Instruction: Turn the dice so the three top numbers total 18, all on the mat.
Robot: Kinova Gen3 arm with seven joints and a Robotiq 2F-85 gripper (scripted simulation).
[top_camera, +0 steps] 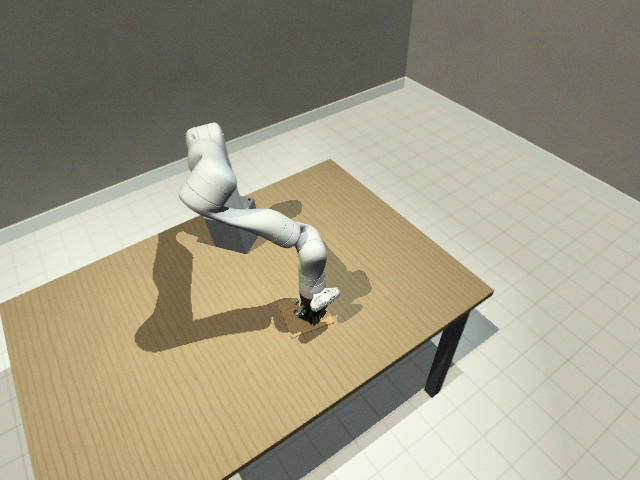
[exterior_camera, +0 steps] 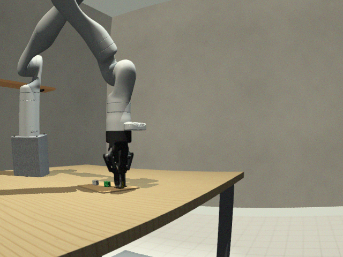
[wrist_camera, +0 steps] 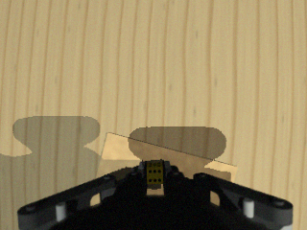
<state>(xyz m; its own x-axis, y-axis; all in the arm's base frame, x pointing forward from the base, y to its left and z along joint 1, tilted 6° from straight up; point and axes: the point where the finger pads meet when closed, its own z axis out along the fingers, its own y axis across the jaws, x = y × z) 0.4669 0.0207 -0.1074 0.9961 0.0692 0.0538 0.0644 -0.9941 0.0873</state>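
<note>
My gripper (exterior_camera: 120, 184) points straight down over the right end of the tan mat (exterior_camera: 107, 188) and is shut on a yellow die (wrist_camera: 154, 172). In the wrist view the die shows between the fingertips with dark pips facing the camera, low over the mat (wrist_camera: 168, 158). A white die (exterior_camera: 95, 182) and a green die (exterior_camera: 107, 183) lie on the mat to the left of the gripper. In the top view the gripper (top_camera: 310, 314) hides most of the mat (top_camera: 305, 322). I cannot tell whether the yellow die touches the mat.
The arm's grey base block (exterior_camera: 29, 155) stands at the table's far left. The table's right edge (exterior_camera: 230, 176) lies well to the right of the mat. The arm throws a broad shadow (top_camera: 206, 289) across the wood.
</note>
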